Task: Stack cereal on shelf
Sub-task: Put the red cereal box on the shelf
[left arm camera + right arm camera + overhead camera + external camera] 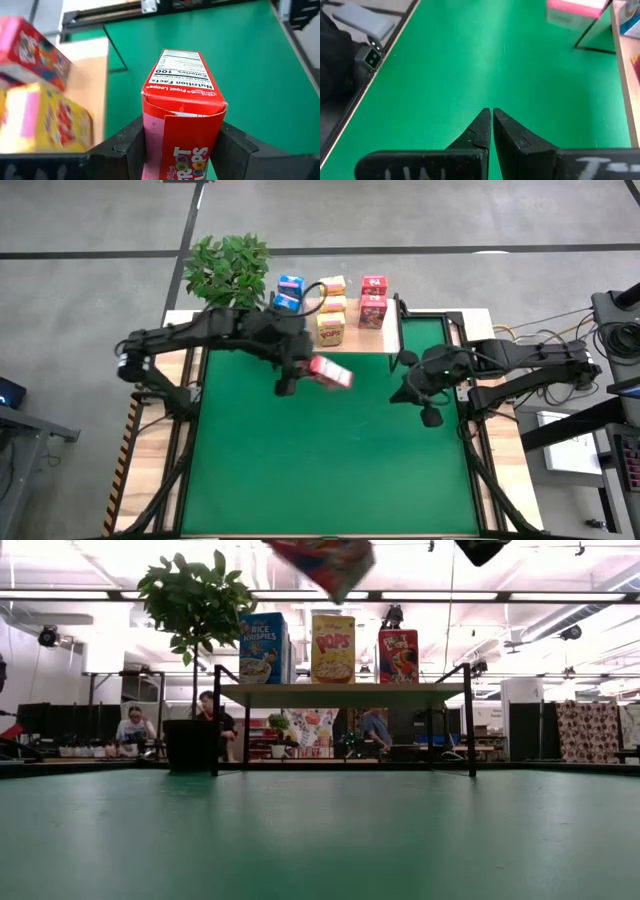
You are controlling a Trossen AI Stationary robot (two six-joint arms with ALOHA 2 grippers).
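Red and pink, a Froot Loops box (182, 107) sits clamped between the two dark fingers (125, 145) of the left gripper (300, 372), lifted clear of the green mat (330, 460) and tilted, just in front of the shelf's front edge near its middle. On the wooden shelf (340, 690), which stands along the far edge of the mat, the other cereal boxes are lined up: blue Rice Krispies boxes (289, 292) toward the left end, yellow Corn Pops boxes (331, 310) in the middle, and red boxes (373, 301) toward the right end; how many are stacked in each group is hard to tell from above. From table height, one blue, one yellow and one red box (398, 655) stand upright and side by side on the board, with the held box tilted above them at the upper edge of that view. A potted plant (228, 268) stands at the shelf's left end. The right gripper (428, 412) hangs over the right side of the mat, near its right edge, with its fingers (507, 132) pressed together and holding nothing. People sit in the room beyond the table.
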